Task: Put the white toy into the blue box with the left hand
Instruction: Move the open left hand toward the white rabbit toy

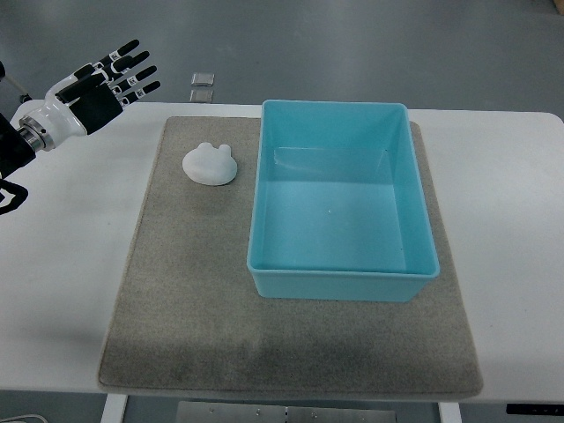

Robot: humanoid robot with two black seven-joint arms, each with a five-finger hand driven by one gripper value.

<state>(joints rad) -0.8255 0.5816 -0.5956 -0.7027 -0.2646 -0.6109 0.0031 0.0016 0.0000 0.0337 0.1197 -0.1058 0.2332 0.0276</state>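
**White toy on the mat, left hand spread wide**

A white table [520, 220] carries a grey mat [185, 300]. On it, right of centre, sits the blue box [342, 275]. The left hand [97, 88], at ten o'clock, has its fingers spread wide, holding nothing. The white toy [210, 164] lies just beside the box, at its ten o'clock.

White toy [210, 164]: small, rounded, matte lump with two short ear-like bumps on its far edge, lying flat on the grey mat, just left of the box's far-left corner and not touching it. Blue box [337, 275]: light turquoise plastic, rectangular, open-topped, upright and empty, glossy inside, sitting on the mat's right half with long sides running away from the robot.
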